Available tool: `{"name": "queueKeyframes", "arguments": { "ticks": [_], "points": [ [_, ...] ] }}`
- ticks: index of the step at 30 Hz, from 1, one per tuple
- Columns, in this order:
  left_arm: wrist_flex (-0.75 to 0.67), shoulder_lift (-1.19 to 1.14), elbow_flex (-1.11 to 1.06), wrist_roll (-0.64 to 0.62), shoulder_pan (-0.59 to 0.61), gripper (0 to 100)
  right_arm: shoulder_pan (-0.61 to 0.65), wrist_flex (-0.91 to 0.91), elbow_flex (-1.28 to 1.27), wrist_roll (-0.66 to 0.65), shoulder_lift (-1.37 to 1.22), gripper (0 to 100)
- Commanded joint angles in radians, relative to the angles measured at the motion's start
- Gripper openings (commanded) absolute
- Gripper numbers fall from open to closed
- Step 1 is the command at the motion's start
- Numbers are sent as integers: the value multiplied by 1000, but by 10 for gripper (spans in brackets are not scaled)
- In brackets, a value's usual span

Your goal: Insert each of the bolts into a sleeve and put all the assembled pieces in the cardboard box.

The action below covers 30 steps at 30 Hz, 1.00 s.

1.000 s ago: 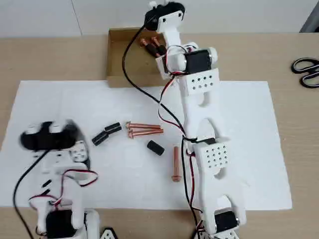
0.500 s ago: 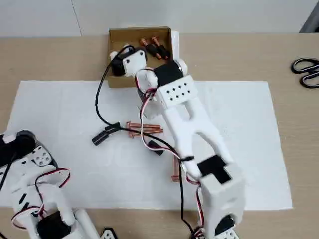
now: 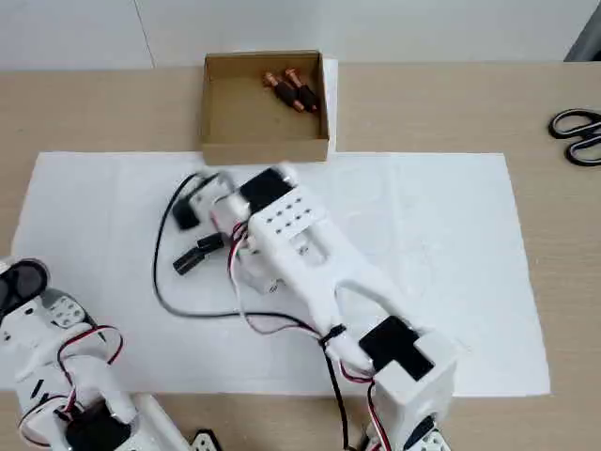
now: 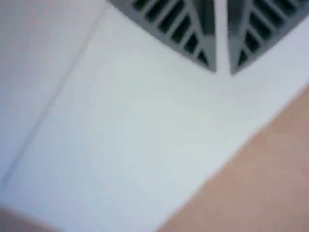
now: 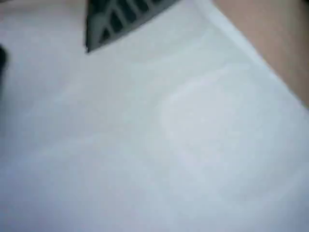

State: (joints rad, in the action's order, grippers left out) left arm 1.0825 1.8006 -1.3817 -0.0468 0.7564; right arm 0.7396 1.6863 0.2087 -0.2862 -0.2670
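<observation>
Cardboard box (image 3: 235,108) on wooden table (image 3: 94,103), white paper (image 3: 441,244)

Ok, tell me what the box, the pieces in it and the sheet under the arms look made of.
The box looks like plain cardboard: matte tan walls with folded edges. The pieces in it show shiny coppery bolts, likely metal, in matte black sleeves, perhaps plastic or rubber; they are too small to be sure. The sheet seems to be thin white paper, matte and faintly creased.
</observation>
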Motion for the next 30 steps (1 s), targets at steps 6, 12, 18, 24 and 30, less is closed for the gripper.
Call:
{"name": "queueKeyframes", "arguments": {
  "ticks": [6,12,18,24,30],
  "points": [
    [61,11,44,0,5,6,-7,-13,-9,-34,30,209],
    [61,11,44,0,5,6,-31,-59,-9,-32,-39,209],
    [61,11,44,0,5,6,-45,-133,-9,-32,-107,209],
    [60,11,44,0,5,6,-76,-157,-9,-32,-177,209],
    [60,11,44,0,0,6,-97,-154,-9,-32,-197,209]
  ]
}}
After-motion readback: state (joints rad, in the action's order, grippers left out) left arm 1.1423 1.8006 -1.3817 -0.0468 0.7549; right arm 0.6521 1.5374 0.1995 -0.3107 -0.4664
